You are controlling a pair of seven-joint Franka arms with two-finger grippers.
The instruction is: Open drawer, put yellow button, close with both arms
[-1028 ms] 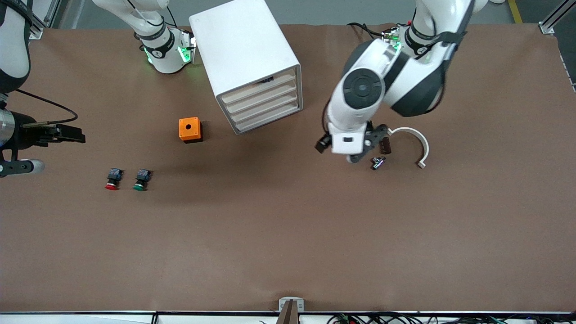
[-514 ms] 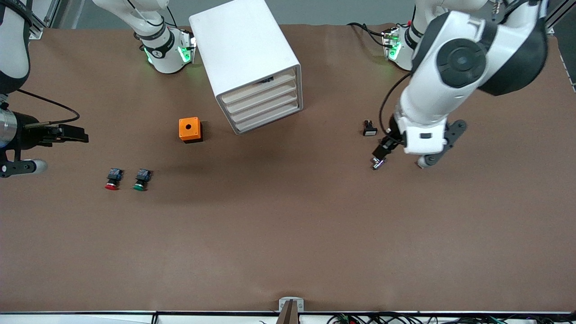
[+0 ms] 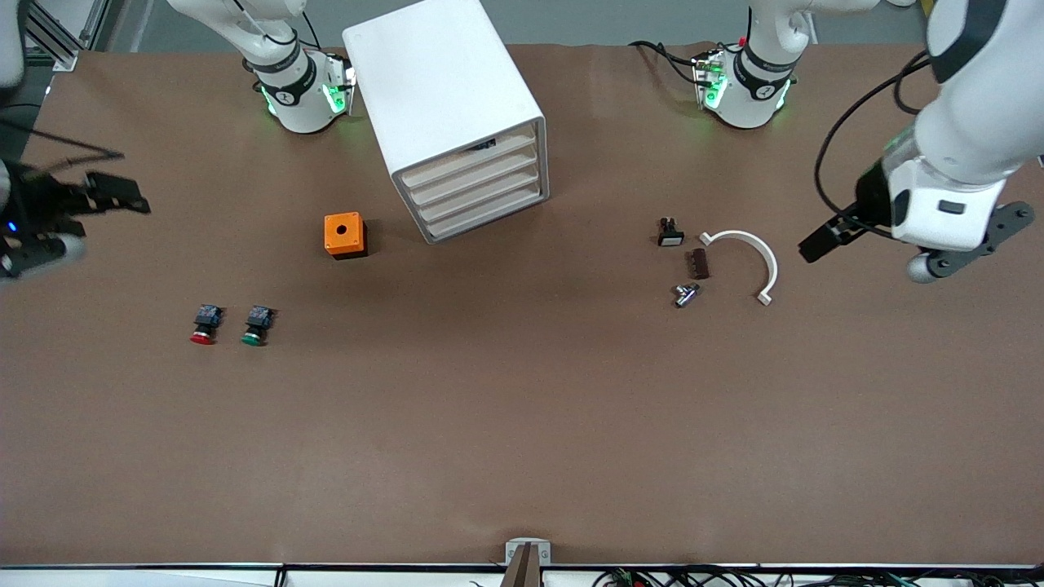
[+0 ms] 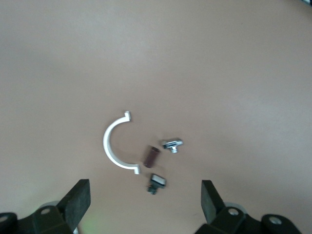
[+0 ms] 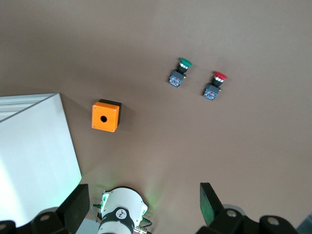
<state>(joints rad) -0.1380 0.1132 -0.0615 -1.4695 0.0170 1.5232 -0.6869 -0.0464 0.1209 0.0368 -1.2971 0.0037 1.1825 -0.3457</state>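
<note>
The white cabinet [image 3: 444, 90] stands near the arm bases, and it also shows in the right wrist view [image 5: 34, 156]. Its uppermost drawer [image 3: 471, 161] looks shut, level with the three lower fronts. No yellow button shows in any view. My left gripper [image 3: 966, 244] is up in the air over the left arm's end of the table; in its wrist view it [image 4: 144, 202] is open and empty. My right gripper [image 3: 41, 232] hangs over the right arm's end of the table; in its wrist view it [image 5: 142, 207] is open and empty.
An orange box [image 3: 342, 235] stands beside the cabinet. A red-capped button [image 3: 202, 324] and a green-capped button [image 3: 255, 324] lie nearer the camera. A white arc [image 3: 746, 257], a brown piece [image 3: 697, 263], a silver piece [image 3: 685, 293] and a small black-and-white part [image 3: 670, 232] lie toward the left arm's end.
My left arm has swung from over the small parts out toward its end of the table. My right gripper has shifted a little toward the bases. Nothing on the table moved.
</note>
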